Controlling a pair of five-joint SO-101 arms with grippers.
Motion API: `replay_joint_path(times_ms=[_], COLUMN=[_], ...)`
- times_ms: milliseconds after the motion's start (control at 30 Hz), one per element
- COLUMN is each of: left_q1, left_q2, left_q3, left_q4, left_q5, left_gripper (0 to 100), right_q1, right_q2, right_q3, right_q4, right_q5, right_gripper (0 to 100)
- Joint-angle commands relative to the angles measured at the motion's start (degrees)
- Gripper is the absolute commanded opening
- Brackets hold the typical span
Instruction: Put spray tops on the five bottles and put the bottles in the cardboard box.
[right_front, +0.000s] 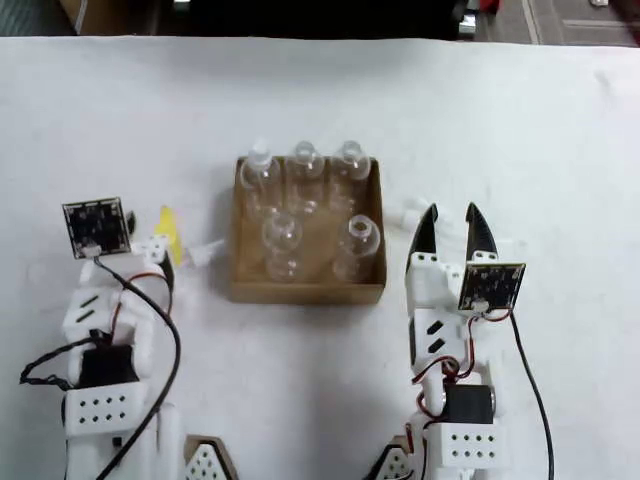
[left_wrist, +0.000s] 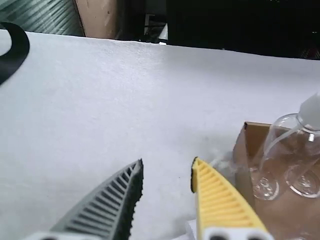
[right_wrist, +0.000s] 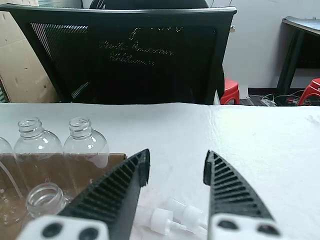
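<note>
Five bottles (right_front: 282, 235) are standing in the cardboard box (right_front: 300, 292) on the bench (right_front: 500, 120), one wearing a spray top (right_front: 260, 155), while left claw (left_wrist: 167, 172) and right claw (right_wrist: 176, 167) are sitting either side, both gaping apart, and loose spray tops (right_wrist: 172, 218) are lying by the right claw.

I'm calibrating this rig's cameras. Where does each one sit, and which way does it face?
High view: above the table, looking down at the cardboard box of bottles; both arms show at the near edge.
Left wrist view: on the left arm, facing across the table past the box's corner; shows the open left gripper.
Right wrist view: on the right arm, facing a mesh chair beyond the table; shows the open right gripper near loose spray tops.
Shared: all three show the box and its bottles.
</note>
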Motion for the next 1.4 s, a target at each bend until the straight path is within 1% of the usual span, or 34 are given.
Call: replay_joint_path(times_ms=[0, 33, 67, 200, 400, 467, 567, 667, 800, 967, 1033, 1133, 1233, 1367], left_q1=[-7.25, -7.34, -7.34, -5.14, -4.88, -4.88, -4.88, -4.88, -4.97, -4.97, -4.97, -4.7, -2.77, 3.03], left_q2=[-0.48, -0.48, -0.48, -0.4, -0.4, -0.4, -0.4, -0.4, 0.75, 13.32, 18.59, 21.93, 21.14, 20.53], left_q3=[-12.13, -14.51, -16.97, -23.91, -33.93, -36.57, -38.59, -39.12, -37.8, -37.45, -37.54, -37.8, -38.24, -37.8], left_q4=[6.86, 10.11, 13.27, 24.44, 40.7, 45.45, 49.93, 50.99, 48.44, 48.09, 48.09, 48.09, 48.53, 48.26], left_q5=[-3.16, -4.66, -7.65, -23.12, -41.32, -45.71, -48.53, -48.7, -49.49, -54.42, -57.58, -62.07, -64.44, -64.18], left_gripper=[15, 15, 15, 15, 15, 15, 15, 15, 15, 15, 15, 15, 15, 15], right_q1=[-0.13, -0.13, -0.13, 0.13, 0.13, 0.22, 0.22, 0.22, 0.22, 0.22, 0.22, 0.22, 0.22, 0.22], right_q2=[0.13, 0.13, 0.13, 0.13, 0.13, 0.13, 0.13, 0.13, 0.13, 0.13, 0.13, 0.13, 0.13, 0.13], right_q3=[0.35, 0.35, 0.35, 0.35, 0.35, 0.35, 0.35, 0.35, 0.35, 0.35, 0.35, 0.35, 0.35, 0.35], right_q4=[-0.04, 0.04, 0.04, -0.13, -0.22, -0.22, -0.22, -0.22, -0.22, -0.22, -0.13, -0.13, -0.22, -0.22], right_q5=[0.62, 0.62, 0.62, 0.62, 0.62, 0.62, 0.62, 0.62, 0.62, 0.62, 0.62, 0.62, 0.62, 0.62], right_gripper=[15.9, 15.9, 15.9, 15.9, 15.9, 15.9, 15.9, 15.9, 15.9, 15.9, 15.9, 15.9, 15.9, 15.9])
